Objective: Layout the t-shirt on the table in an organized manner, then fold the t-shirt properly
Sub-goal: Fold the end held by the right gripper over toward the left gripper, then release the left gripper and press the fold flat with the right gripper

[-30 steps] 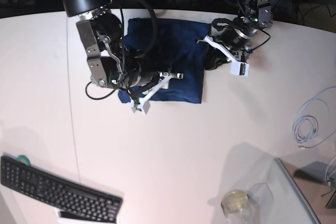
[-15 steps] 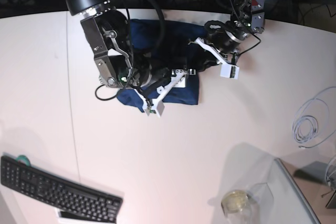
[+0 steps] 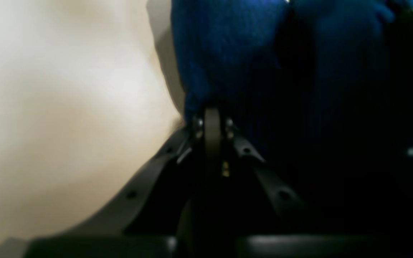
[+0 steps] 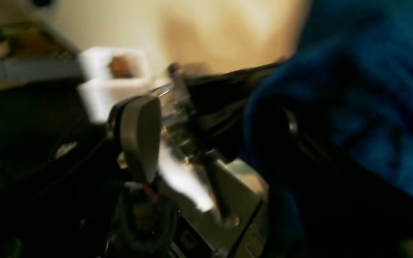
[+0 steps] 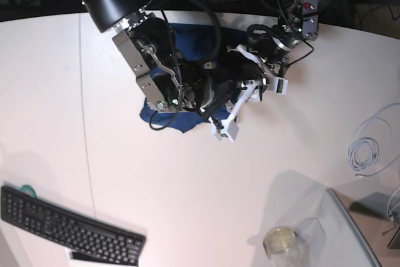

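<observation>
The navy-blue t-shirt lies bunched on the white table at the back centre, mostly hidden under both arms. My left gripper is at the shirt's right side. In the left wrist view the left gripper is shut on an edge of the t-shirt, just above the table. My right gripper is over the shirt's front right part. In the blurred right wrist view the right gripper has its jaws apart, and the t-shirt drapes over the right-hand finger.
A black keyboard lies at the front left. A coil of pale cable is at the right. A round glass jar and a clear tray stand at the front right. A dark seam line runs down the table's left part.
My right arm has moved a little to the right over the shirt until its gripper is near the left gripper. The left gripper has stayed almost in place. The shirt is about as large as before, but more hidden by my right arm.
</observation>
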Robot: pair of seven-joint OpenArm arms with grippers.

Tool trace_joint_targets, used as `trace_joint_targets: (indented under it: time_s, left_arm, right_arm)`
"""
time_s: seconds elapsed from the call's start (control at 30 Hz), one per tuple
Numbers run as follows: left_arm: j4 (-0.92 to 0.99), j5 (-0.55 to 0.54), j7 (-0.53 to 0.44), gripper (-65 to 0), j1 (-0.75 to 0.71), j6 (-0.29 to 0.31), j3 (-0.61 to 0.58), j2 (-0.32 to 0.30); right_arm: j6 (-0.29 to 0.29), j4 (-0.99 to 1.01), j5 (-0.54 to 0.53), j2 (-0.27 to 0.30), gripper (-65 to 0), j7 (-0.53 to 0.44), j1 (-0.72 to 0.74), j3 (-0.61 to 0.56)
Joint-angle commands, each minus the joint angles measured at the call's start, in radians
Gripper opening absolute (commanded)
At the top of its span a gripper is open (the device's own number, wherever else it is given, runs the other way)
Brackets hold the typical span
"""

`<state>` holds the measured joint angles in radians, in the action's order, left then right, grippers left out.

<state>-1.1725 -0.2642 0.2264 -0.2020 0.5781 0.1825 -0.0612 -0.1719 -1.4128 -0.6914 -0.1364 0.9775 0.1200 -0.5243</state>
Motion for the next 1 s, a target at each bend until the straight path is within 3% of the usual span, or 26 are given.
trace_joint_targets:
  time_s: [0.0,0.07,0.2,0.4,0.47,0.53,0.6,0.73,0.97]
  left_arm:
    - [-0.034,0.007,0.008,-65.0,-0.011,-0.002,0.018,-0.018]
    - [-0.079,0.007,0.009,-65.0,-0.034,-0.002,0.079,-0.019]
    - [-0.149,0.009,0.009,-65.0,-0.087,0.001,0.202,-0.044]
    - [-0.221,0.007,0.009,-65.0,-0.181,0.003,0.28,-0.096]
    - [-0.238,0.007,0.009,-65.0,-0.21,0.006,0.354,-0.096]
    - [-0.248,0.007,0.009,-65.0,-0.23,0.056,0.434,-0.093]
    - [-0.246,0.006,0.009,-65.0,-0.245,0.12,0.533,-0.09]
    - [-0.218,0.006,0.009,-65.0,-0.264,0.12,0.699,-0.088]
    - [-0.172,0.006,0.009,-65.0,-0.271,0.12,0.793,-0.093]
  right_arm:
    - [0.004,-0.049,-0.003,0.004,-28.1,-0.004,0.027,0.011]
    - [-0.024,-0.125,-0.004,0.04,-28.4,0.022,0.017,0.036]
    - [-0.14,-0.343,-0.006,0.117,-28.4,0.05,-0.049,0.066]
    - [-0.145,-0.44,0.014,0.2,-28.4,0.033,-0.116,0.005]
    - [-0.145,-0.411,0.071,0.231,-29.7,-0.052,-0.115,-0.058]
    - [-0.145,-0.363,0.135,0.241,-33.8,-0.154,-0.115,-0.07]
    - [-0.145,-0.293,0.178,0.24,-42.5,-0.214,-0.113,-0.067]
    - [-0.147,-0.213,0.186,0.226,-65.0,-0.222,-0.113,-0.007]
    - [-0.147,-0.138,0.186,0.212,-63.6,-0.223,-0.078,0.005]
